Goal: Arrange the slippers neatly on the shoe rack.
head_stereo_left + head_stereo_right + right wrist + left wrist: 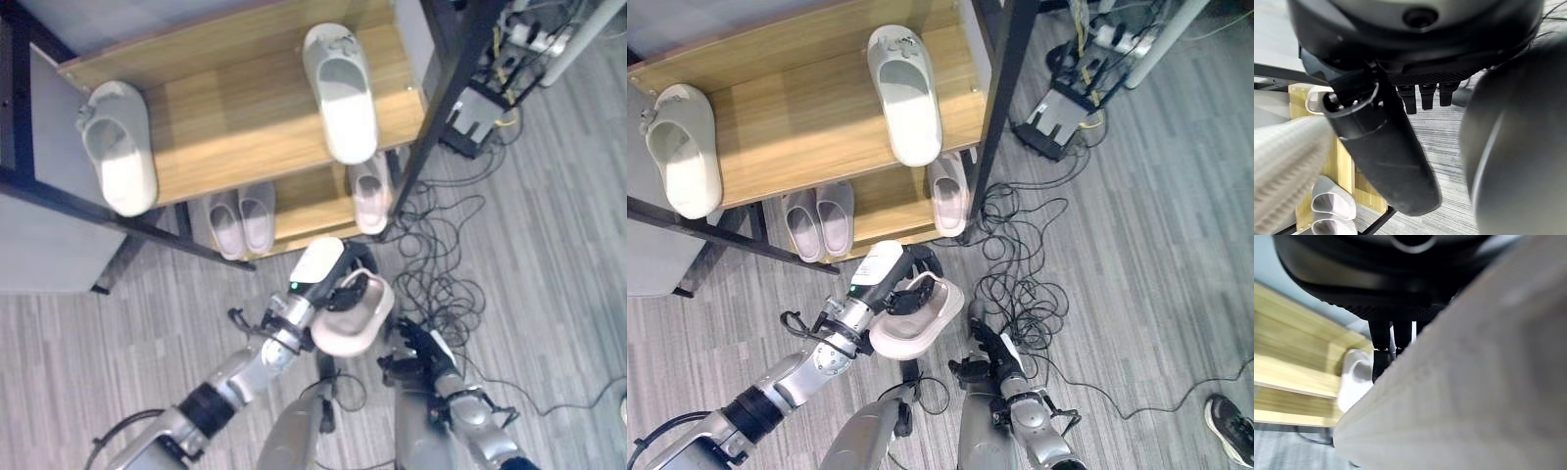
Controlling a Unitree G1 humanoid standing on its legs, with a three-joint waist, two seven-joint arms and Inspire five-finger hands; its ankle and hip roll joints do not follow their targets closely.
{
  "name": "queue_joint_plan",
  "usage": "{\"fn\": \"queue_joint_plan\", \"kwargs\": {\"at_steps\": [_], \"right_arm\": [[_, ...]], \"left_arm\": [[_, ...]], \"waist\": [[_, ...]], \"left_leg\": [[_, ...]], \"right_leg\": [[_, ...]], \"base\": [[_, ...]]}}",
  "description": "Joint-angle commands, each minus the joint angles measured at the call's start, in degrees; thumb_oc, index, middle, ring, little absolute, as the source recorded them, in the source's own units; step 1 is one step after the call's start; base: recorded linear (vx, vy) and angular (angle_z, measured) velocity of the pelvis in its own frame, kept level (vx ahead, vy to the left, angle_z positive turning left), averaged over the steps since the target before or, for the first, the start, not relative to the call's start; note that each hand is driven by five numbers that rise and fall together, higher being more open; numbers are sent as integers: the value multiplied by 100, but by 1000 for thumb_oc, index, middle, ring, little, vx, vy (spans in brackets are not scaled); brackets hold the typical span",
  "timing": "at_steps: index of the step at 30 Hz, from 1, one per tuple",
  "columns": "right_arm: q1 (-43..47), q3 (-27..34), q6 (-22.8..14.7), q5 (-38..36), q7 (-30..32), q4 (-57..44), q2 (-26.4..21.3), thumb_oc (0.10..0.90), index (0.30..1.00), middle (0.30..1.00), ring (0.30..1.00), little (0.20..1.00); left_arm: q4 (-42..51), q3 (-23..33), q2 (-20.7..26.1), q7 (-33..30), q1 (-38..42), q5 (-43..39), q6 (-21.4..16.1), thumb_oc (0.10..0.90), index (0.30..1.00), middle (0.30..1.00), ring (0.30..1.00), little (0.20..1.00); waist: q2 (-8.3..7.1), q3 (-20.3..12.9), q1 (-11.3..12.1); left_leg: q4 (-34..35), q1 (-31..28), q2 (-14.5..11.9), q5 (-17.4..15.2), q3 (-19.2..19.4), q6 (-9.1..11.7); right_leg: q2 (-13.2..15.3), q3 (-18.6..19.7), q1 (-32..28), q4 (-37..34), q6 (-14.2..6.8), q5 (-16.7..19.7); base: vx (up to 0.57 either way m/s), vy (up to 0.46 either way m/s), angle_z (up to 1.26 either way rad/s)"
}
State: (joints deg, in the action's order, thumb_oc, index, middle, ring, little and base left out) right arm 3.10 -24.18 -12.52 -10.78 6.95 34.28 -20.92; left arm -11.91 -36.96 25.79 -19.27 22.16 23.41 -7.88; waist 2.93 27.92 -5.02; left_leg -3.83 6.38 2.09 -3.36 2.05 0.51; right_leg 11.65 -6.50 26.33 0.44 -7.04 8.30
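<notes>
My left hand [326, 268] is shut on a pale beige slipper [355, 319] and holds it up off the floor, in front of the wooden shoe rack [245, 122]. In the left wrist view the slipper's sole [1474, 382] lies across my fingers [1382, 342]. Two white slippers lie on the top shelf, one at the left end [118, 147] and one at the right [341, 88]. On the lower shelf sit a pinkish pair [241, 221] and a single pinkish slipper [370, 192]. My right hand [421, 354] hangs low beside the held slipper, relaxed and empty.
Tangled black cables [441, 264] cover the floor to the right of the rack's black post [431, 127]. Power boxes [478, 110] stand behind them. A grey cabinet [49, 250] is at the rack's left. A person's dark shoe [1229, 427] is at the lower right.
</notes>
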Motion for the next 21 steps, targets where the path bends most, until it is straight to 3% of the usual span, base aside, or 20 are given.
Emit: {"fn": "queue_joint_plan", "kwargs": {"at_steps": [1, 2, 3, 4, 6, 7, 9, 11, 12, 13, 18, 21], "right_arm": [[-272, -178, -249, 292, -206, -435, -130, 800, 900, 900, 900, 900], [-238, -239, -251, 269, -203, -441, -180, 800, 900, 900, 900, 900], [-229, -239, -251, 268, -204, -440, -179, 800, 900, 900, 900, 900], [-62, -427, -261, 345, -147, -379, -245, 800, 900, 900, 900, 900], [138, -512, -201, 547, 5, -328, -267, 800, 900, 900, 900, 900], [178, -548, -193, 605, 20, -355, -308, 800, 900, 900, 900, 900], [136, -585, -197, 689, 24, -555, -421, 800, 900, 900, 900, 900], [206, -673, -216, 768, 41, -571, -428, 800, 900, 900, 900, 900], [288, -697, -239, 767, 125, -642, -429, 800, 900, 900, 900, 900], [310, -738, -286, 835, 167, -680, -439, 800, 900, 900, 900, 900], [474, -723, -392, 953, 437, -729, -371, 800, 900, 900, 900, 900], [517, -694, -396, 934, 491, -704, -313, 800, 900, 900, 900, 900]], "left_arm": [[1075, 8, -81, -203, 21, 154, -704, 400, 300, 300, 300, 300], [1088, -33, -132, -181, 69, 105, -699, 400, 300, 300, 300, 300], [1087, -30, -129, -180, 77, 104, -699, 400, 300, 300, 300, 300], [1106, -167, -178, -273, 211, 108, -691, 400, 300, 300, 300, 300], [1132, -210, -141, -359, 290, 100, -635, 400, 300, 300, 300, 300], [1116, -217, -170, -420, 343, 136, -605, 400, 300, 300, 300, 300], [1008, -296, -297, -516, 580, 257, -543, 400, 300, 300, 300, 300], [893, -357, -340, -707, 706, 357, -505, 400, 300, 300, 300, 300], [793, -364, -363, -917, 829, 413, -456, 400, 300, 300, 300, 300], [807, -366, -380, -1013, 868, 458, -429, 400, 300, 300, 300, 300], [701, -257, -295, -1445, 814, 735, -219, 400, 300, 300, 300, 300], [678, -241, -217, -1532, 791, 903, -159, 400, 300, 300, 300, 300]], "waist": [[107, -430, -142], [62, -334, -126], [58, -349, -138], [-20, -190, -41], [-24, -128, 57], [8, -68, 75], [14, 78, 95], [39, 174, 90], [8, 188, 122], [-2, 188, 111], [-15, 188, 210], [-42, 188, 245]], "left_leg": [[-1089, 47, -315, -289, 108, 271], [-1815, 440, -605, -23, 317, 361], [-1864, 507, -602, -17, 304, 365], [-2658, 963, -767, 136, 234, 396], [-2358, 1315, -660, 43, 231, 327], [-1876, 1530, -692, -3, 461, 261], [-1485, 1855, -865, 256, 784, 268], [-1283, 1822, -742, 241, 596, 236], [-1560, 2228, -473, 172, 294, 197], [-1767, 2434, -407, 112, 247, 165], [-2390, 3154, -341, -199, 124, -17], [-2609, 3308, -309, -296, 87, -67]], "right_leg": [[-210, 121, 66, 1247, -92, -358], [-211, 45, 3, 1418, 44, -534], [-204, 37, 37, 1410, 55, -510], [-304, -114, -66, 1555, 279, -789], [-394, -247, -132, 1589, 302, -938], [-417, -342, -139, 1681, 252, -1040], [-343, -527, 40, 2103, 247, -1262], [-279, -508, 326, 2473, 218, -1291], [-198, -385, 580, 2591, 249, -1237], [-184, -356, 722, 2718, 267, -1244], [-162, -267, 1381, 3275, 281, -1446], [-127, -294, 1447, 3421, 292, -1511]], "base": [[126, -392, 98], [41, -305, 115], [69, -395, 98], [84, -322, 60], [136, -316, 32], [113, -212, 31], [110, -156, 42], [53, 31, 35], [28, 42, 15], [24, 43, 1], [14, 46, -7], [2, 16, 17]]}}
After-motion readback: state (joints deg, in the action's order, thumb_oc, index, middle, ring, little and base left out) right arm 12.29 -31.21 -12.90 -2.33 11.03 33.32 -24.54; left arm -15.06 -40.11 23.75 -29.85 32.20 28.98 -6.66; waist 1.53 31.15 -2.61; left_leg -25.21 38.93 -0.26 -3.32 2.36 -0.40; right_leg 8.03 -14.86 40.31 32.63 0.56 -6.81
